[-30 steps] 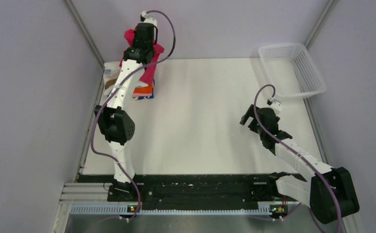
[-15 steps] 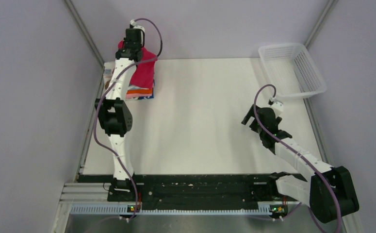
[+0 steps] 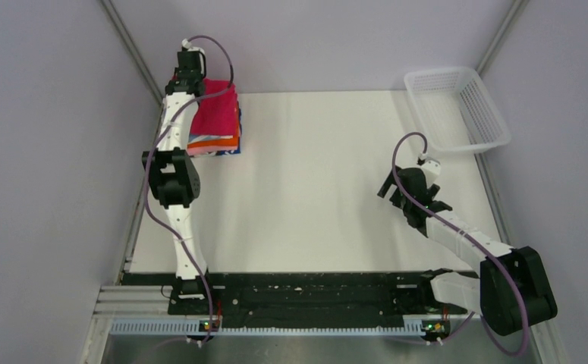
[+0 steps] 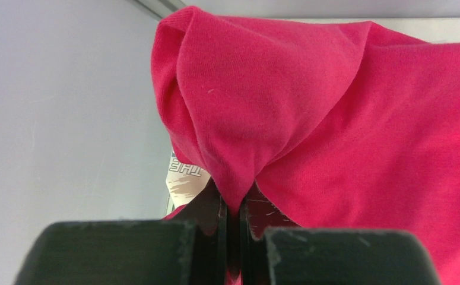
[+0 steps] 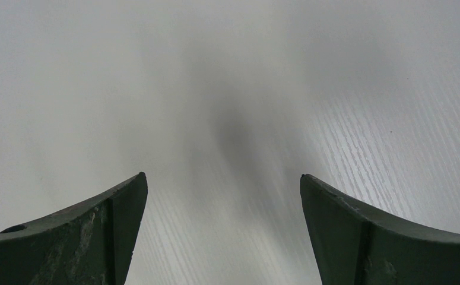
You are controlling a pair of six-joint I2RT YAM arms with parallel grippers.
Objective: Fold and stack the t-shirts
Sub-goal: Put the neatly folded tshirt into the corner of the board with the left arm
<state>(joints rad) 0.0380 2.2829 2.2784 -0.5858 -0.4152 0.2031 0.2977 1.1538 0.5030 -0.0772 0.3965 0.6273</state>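
1. The plain magenta-red cloth t-shirt (image 3: 218, 106) lies folded on top of the pile of folded shirts (image 3: 216, 142) in the upper left of the overhead view. Orange and blue edges peek out underneath it.
2. The left gripper (image 4: 232, 205) has its black jaws pinched almost together on a peaked fold of that magenta cloth. In the wrist view the fabric tents up out of the bite.
3. The right gripper (image 5: 224, 184) hangs spread wide over the bare white tabletop (image 3: 313, 197), right of centre, with nothing in it.
4. This looks like the placing step. To do it well, release only once the cloth lies flat, open gently, and draw straight back so the fingers don't drag the corner and spoil the fold.
5. On edges, the pile sits tight in the table's upper-left corner and the pale grey wall (image 3: 63, 136) is just beside the arm. There's little room that way.
6. The open room is to the right and toward the bottom of the frame. The white plastic mesh basket (image 3: 457, 114) is well apart at upper right.
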